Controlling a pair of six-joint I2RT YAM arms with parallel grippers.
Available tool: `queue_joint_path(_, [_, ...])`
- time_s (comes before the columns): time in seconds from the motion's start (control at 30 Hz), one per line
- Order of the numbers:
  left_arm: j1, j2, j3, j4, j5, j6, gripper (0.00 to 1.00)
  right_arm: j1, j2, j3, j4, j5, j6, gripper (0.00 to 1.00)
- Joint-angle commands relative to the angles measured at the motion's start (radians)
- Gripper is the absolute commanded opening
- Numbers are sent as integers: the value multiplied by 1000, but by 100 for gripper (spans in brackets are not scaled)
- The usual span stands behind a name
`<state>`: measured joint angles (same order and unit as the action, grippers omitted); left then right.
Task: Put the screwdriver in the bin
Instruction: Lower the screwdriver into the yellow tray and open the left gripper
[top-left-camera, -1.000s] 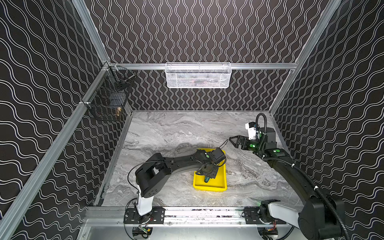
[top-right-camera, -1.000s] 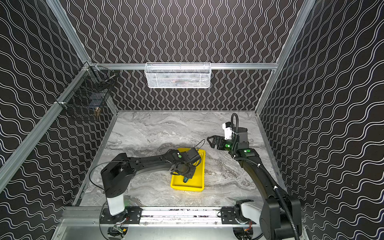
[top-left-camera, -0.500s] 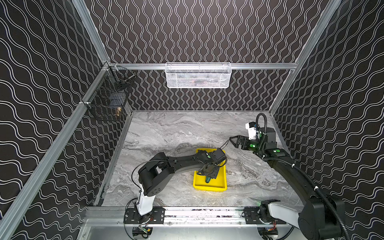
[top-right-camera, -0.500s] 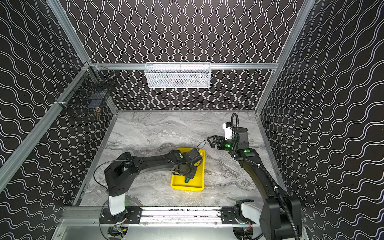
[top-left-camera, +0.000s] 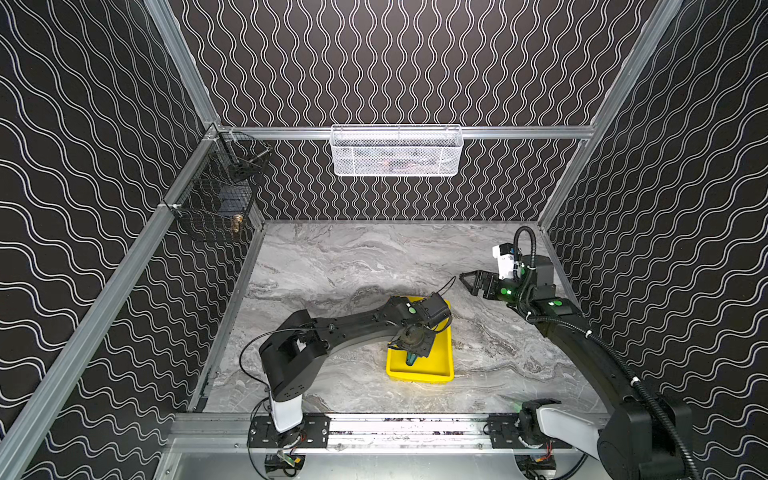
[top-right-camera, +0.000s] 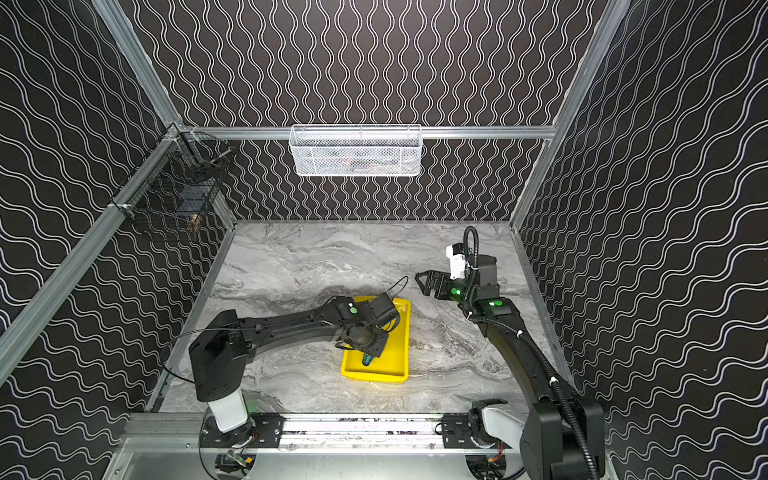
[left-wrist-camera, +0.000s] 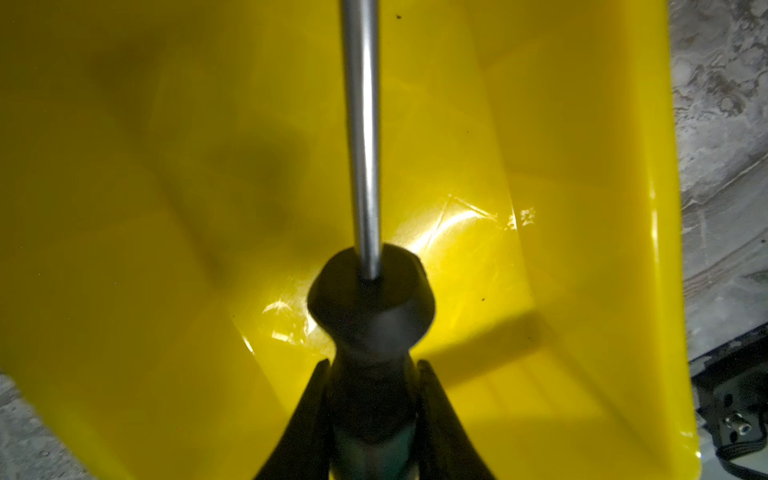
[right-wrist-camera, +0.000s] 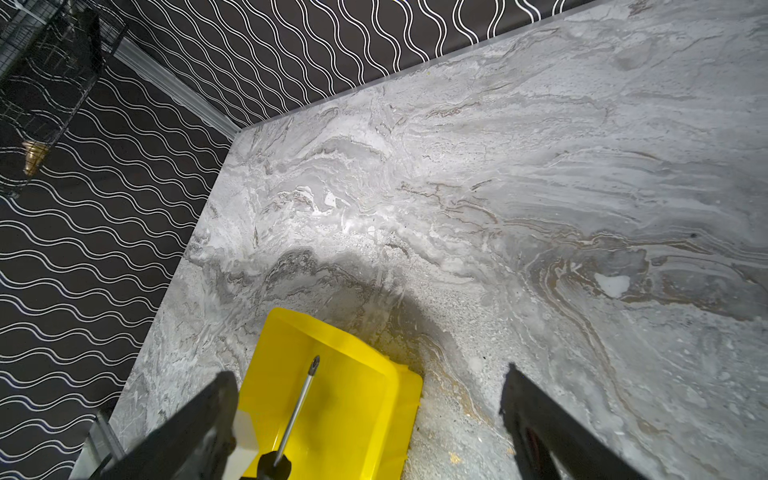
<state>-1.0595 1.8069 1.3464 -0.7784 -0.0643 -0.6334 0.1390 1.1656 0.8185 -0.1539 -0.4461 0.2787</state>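
Note:
The yellow bin (top-left-camera: 419, 376) (top-right-camera: 374, 377) lies on the marble table, near the front middle. My left gripper (top-left-camera: 409, 351) (top-right-camera: 365, 353) (left-wrist-camera: 371, 365) hangs low over it, shut on the black-and-green handle of the screwdriver (top-left-camera: 411, 359) (top-right-camera: 367, 360) (left-wrist-camera: 370, 299). The thin metal shaft runs out above the bin's floor (left-wrist-camera: 124, 208), and I cannot tell whether it touches. My right gripper (top-left-camera: 467, 280) (top-right-camera: 422, 279) (right-wrist-camera: 368, 376) is open and empty, up and back to the right of the bin (right-wrist-camera: 357, 399). The right wrist view shows the screwdriver (right-wrist-camera: 299, 407) inside the walls.
A white mesh basket (top-left-camera: 397, 151) hangs on the back wall. A black wire cage (top-left-camera: 216, 199) hangs at the back left corner. Patterned walls close three sides, and a metal rail (top-left-camera: 374, 428) runs along the front edge.
Hardly anything. The left gripper stays over the bin, shut on the screwdriver, and the right arm has not moved.

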Motion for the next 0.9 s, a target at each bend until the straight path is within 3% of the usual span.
queue_joint_path(0.0, [-8,-18,-16,-41,-14,-11,24,1,-7,10,1,7,-6,99])
queue_joint_path(0.37, [-39,-37,-94,-4,-23,-34,29,1,-8,18,-18,31,-18,99])
queue_joint_path(0.87, [-38,-50,-54,23,-55,-7,57,1,-32,28,-56,66,-35,99])
